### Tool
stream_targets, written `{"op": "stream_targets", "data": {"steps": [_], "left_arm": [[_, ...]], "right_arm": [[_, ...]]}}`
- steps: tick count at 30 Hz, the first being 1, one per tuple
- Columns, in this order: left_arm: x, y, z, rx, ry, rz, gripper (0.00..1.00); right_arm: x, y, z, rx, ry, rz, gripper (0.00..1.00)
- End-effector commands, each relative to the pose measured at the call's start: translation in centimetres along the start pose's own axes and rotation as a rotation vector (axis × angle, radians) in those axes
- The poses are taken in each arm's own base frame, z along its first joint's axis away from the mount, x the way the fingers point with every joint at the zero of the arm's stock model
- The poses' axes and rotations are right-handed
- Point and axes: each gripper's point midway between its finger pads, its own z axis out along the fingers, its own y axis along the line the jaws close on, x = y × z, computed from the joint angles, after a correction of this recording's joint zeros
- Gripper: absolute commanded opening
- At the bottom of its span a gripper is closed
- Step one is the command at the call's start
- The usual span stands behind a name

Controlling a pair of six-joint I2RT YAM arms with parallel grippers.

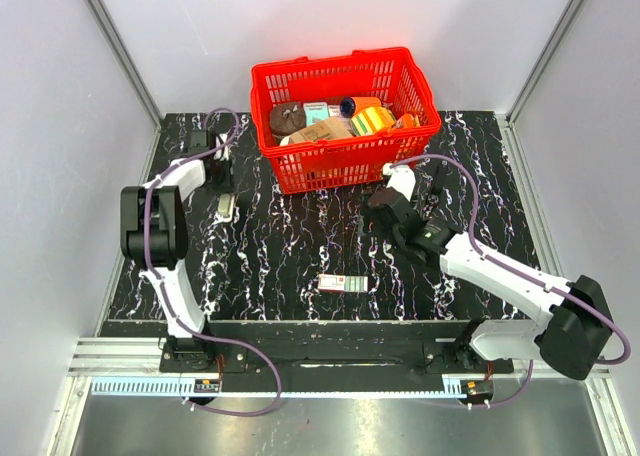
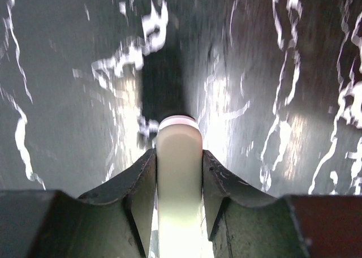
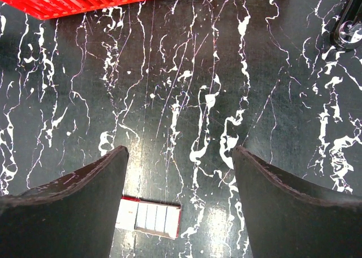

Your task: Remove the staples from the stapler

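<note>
Stapler [image 3: 349,20] beyond right gripper [image 3: 181,156], off to its right | right jaws spread wide | left gripper [image 2: 179,156] pinching cream oblong object [image 2: 179,196]

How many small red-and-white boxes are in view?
1. The red-and-white box lies on the table, near the middle of its front edge. The crowded red basket could hide others.

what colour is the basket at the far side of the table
The basket is bright red, seen best in the top external view.
</note>
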Motion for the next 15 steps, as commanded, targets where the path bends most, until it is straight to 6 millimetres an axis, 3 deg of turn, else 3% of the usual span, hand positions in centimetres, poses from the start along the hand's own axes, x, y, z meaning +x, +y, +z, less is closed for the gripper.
{"op": "stream_targets", "data": {"steps": [1,8,12,15], "left_arm": [[1.6,-0.7,-4.9,0.015,-0.009,-0.024,0.21],[7.8,-3.7,-8.8,0.085,0.085,-0.033,0.20],[10.5,-4.6,-9.6,0.073,0.095,-0.017,0.20],[11.3,-5.1,-9.6,0.073,0.075,-0.017,0.20]], "right_arm": [[-1.1,-0.1,-1.4,0.008,-0.056,0.026,0.80],[0.9,-0.1,-1.9,0.016,-0.037,0.025,0.79],[2.0,0.4,-1.7,0.020,-0.023,0.010,0.79],[2.6,1.0,-1.6,0.024,-0.016,-0.012,0.79]]}}
